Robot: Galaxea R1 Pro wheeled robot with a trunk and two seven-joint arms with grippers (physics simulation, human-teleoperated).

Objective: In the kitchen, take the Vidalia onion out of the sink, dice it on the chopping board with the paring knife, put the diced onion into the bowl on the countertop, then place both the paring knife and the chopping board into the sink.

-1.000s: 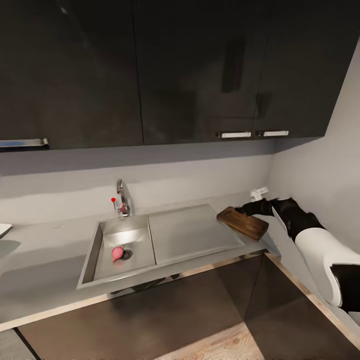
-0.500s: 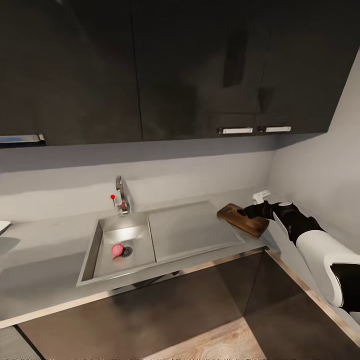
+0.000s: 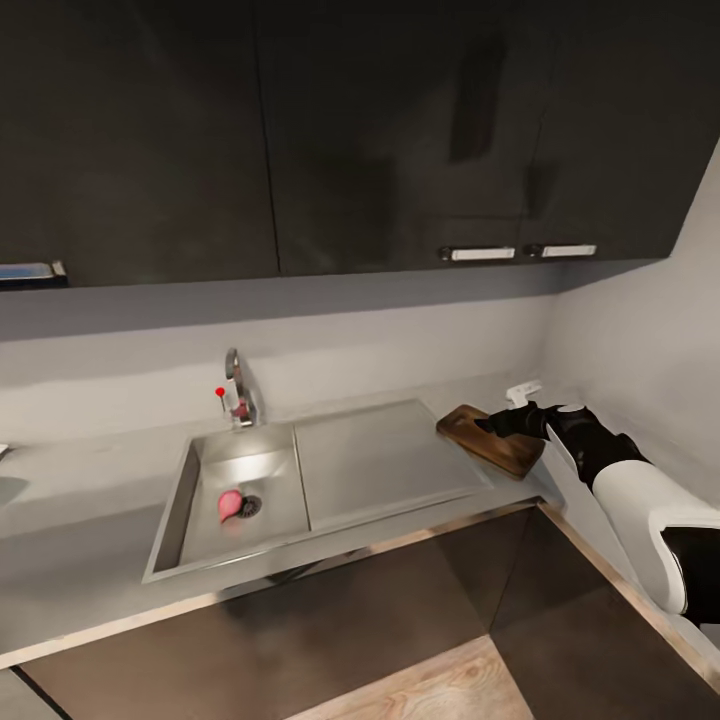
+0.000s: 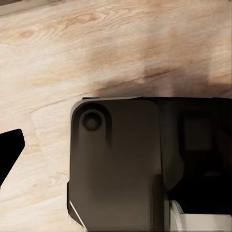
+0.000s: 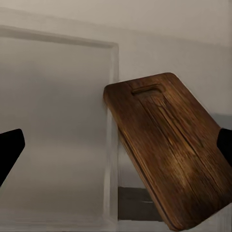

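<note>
The pinkish Vidalia onion (image 3: 231, 504) lies in the steel sink (image 3: 196, 478) beside the drain. The dark wooden chopping board (image 3: 492, 441) (image 5: 169, 150) lies on the grey countertop (image 3: 80, 520), right of the drainboard, handle hole pointing away from my arm. My right gripper (image 3: 497, 422) (image 5: 116, 145) hovers over the board's far-right end, open, fingers spread about the board's width. My left gripper (image 4: 116, 150) points down at the wooden floor; one black finger (image 4: 9, 153) stands at the picture's edge. A sliver of the white bowl (image 3: 3, 451) shows at far left. The paring knife is out of view.
A chrome tap (image 3: 238, 388) with a red dot stands behind the basin. Dark wall cabinets (image 3: 380, 140) hang overhead, and a side wall (image 3: 640, 350) closes the corner behind the board. Under the left gripper is the robot's dark base (image 4: 121, 169).
The head view has drifted, sliding the sink slightly left. The right gripper and board still sit right of the drainboard, and the board looks flatter.
</note>
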